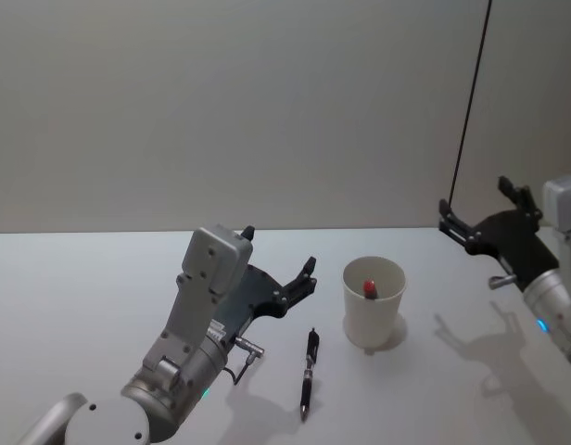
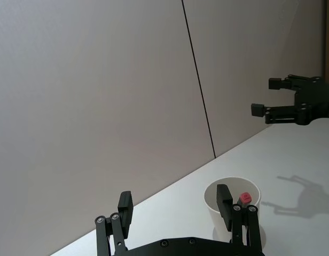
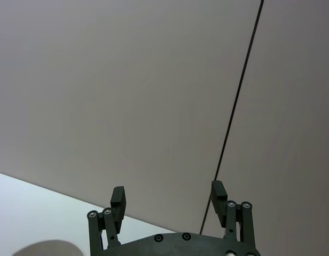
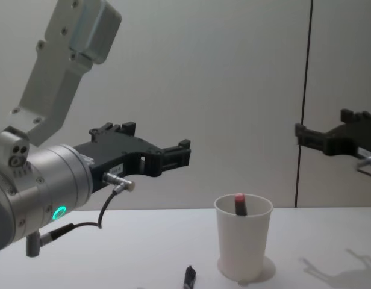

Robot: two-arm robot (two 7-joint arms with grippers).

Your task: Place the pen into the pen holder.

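Pen (image 4: pixel 189 278) partly beyond chest view's lower edge

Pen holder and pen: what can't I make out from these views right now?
- Red-tipped item in the pen holder: the cup wall hides its lower part, head and chest views.
- Pen: the chest view's bottom edge cuts off all but one end.
- Pen holder's base: left wrist view, partly hidden behind the open left tool.
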